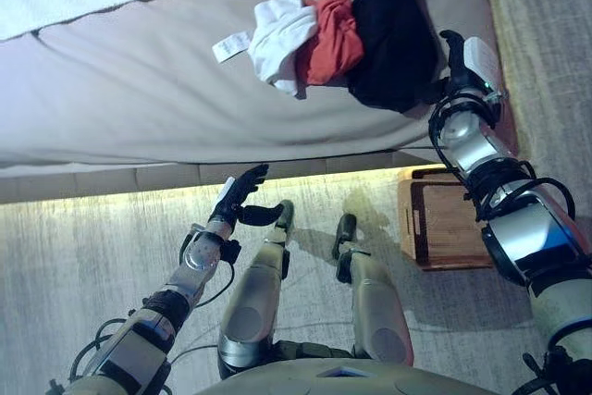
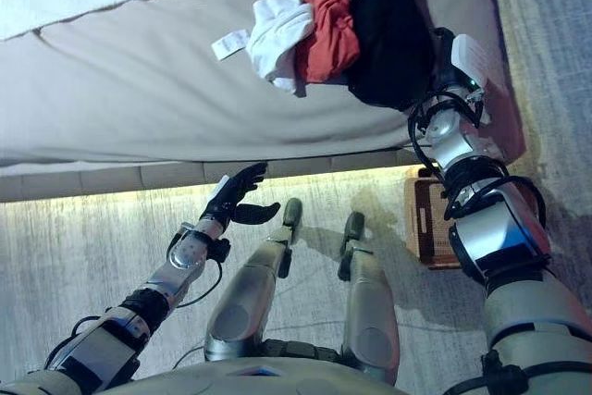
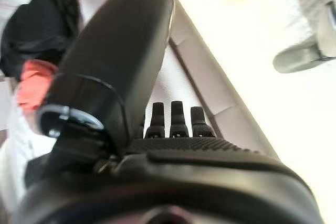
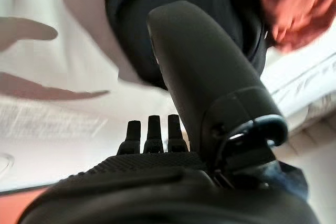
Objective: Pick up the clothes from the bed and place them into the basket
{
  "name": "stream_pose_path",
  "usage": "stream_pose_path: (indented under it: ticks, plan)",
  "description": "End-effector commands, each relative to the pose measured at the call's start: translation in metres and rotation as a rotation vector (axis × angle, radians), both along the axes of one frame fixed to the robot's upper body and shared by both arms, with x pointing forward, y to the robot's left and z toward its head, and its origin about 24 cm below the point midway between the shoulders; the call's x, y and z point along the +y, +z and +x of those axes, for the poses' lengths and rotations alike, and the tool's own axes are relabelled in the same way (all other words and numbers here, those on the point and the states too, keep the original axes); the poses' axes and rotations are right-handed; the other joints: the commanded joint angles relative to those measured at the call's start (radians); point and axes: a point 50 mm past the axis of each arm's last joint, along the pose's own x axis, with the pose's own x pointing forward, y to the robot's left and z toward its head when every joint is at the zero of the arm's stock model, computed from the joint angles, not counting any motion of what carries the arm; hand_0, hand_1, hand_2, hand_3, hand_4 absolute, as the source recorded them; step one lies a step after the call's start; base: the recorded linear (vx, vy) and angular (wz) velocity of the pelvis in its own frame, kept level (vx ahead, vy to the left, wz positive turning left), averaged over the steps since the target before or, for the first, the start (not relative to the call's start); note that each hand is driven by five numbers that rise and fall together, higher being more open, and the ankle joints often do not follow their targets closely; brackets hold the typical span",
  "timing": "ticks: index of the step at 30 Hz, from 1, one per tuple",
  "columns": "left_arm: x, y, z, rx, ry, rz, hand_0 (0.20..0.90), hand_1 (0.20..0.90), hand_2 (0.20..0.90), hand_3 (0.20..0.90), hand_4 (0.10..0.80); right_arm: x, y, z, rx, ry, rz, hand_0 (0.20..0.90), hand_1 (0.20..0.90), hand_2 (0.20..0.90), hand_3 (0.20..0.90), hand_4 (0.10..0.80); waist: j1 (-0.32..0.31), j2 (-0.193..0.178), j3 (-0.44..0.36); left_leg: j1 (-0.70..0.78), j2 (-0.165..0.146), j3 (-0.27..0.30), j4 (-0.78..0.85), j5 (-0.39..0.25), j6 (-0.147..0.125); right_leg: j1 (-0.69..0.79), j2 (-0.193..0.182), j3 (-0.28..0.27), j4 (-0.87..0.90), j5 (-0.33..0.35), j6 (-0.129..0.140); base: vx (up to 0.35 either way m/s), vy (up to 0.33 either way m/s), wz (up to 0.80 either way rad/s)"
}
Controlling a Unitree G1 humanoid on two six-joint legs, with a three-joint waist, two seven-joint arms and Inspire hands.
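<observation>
Left hand point(image 1: 239, 195) sits lower centre of the frame, arm angled up from lower left, fingers straight and spread, holding nothing, short of the bed point(image 1: 139, 90) edge. Right hand point(image 1: 460, 60) is upper right, arm stretched over the mattress, fingers straight, empty, just beside the black garment point(image 1: 393, 39). Clothes pile, white point(image 1: 277, 39), red point(image 1: 331, 36), black, lies top centre on the bed; wooden basket point(image 1: 444, 224) on the floor at right.

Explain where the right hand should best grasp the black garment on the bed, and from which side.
Probably the black garment's bunched right edge, coming from the bed's right side: the right hand is open beside it there, while the red garment crowds its left side.
</observation>
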Motion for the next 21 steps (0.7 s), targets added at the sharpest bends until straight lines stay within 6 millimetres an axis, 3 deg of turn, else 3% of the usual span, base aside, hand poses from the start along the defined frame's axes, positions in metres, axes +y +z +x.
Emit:
stream_pose_path:
  ticks: [1, 3, 10, 14, 20, 21]
  plan:
    - [-0.001, 0.033, -0.004, -0.208, 0.02, -0.15, 0.9, 0.9, 0.9, 0.9, 0.8, -0.025, 0.071, -0.004, -0.179, -0.055, -0.105, 0.9, 0.9, 0.9, 0.9, 0.8, 0.011, 0.029, -0.037, -0.098, -0.026, 0.021, 0.211, -0.177, 0.047, -0.044, 0.022, -0.001, 0.13, -0.086, -0.02, -0.033, 0.01, 0.19]
    - [0.003, 0.045, -0.002, -0.265, 0.048, -0.184, 0.9, 0.9, 0.9, 0.9, 0.8, -0.028, 0.087, -0.005, -0.209, -0.085, -0.122, 0.9, 0.9, 0.9, 0.9, 0.8, 0.024, 0.047, -0.014, -0.168, -0.041, 0.02, 0.287, -0.2, 0.053, -0.114, 0.019, -0.007, 0.218, -0.112, -0.032, -0.042, -0.022, 0.15]
    - [0.016, 0.066, -0.006, -0.357, 0.096, -0.257, 0.9, 0.9, 0.9, 0.9, 0.8, -0.032, 0.128, -0.01, -0.271, -0.139, -0.163, 0.9, 0.9, 0.9, 0.9, 0.8, 0.045, 0.079, -0.008, -0.346, -0.049, 0.031, 0.464, -0.244, 0.066, -0.298, 0.009, -0.013, 0.396, -0.155, -0.055, -0.033, 0.001, 0.11]
    - [0.019, 0.079, -0.01, -0.406, 0.117, -0.32, 0.9, 0.9, 0.9, 0.9, 0.8, -0.04, 0.147, -0.014, -0.279, -0.175, -0.136, 0.9, 0.9, 0.9, 0.9, 0.8, 0.065, 0.097, -0.008, -0.425, -0.057, 0.037, 0.575, -0.299, 0.07, -0.376, 0.003, -0.013, 0.502, -0.204, -0.057, 0.033, -0.019, 0.03]
    - [0.025, 0.095, -0.018, -0.472, 0.113, -0.351, 0.9, 0.9, 0.9, 0.9, 0.8, -0.055, 0.167, -0.022, -0.261, -0.218, -0.079, 0.9, 0.9, 0.9, 0.9, 0.8, 0.08, 0.122, -0.008, -0.545, -0.064, 0.048, 0.694, -0.32, 0.077, -0.493, -0.011, -0.008, 0.638, -0.236, -0.072, -0.024, -0.013, 0.13]
    - [0.027, 0.096, -0.02, -0.475, 0.114, -0.354, 0.9, 0.9, 0.9, 0.9, 0.8, -0.056, 0.168, -0.022, -0.248, -0.202, -0.055, 0.778, 0.778, 0.778, 0.757, 0.657, 0.08, 0.125, -0.008, -0.559, -0.063, 0.05, 0.713, -0.324, 0.076, -0.507, -0.012, -0.006, 0.658, -0.242, -0.075, -0.003, -0.012, 0.1]
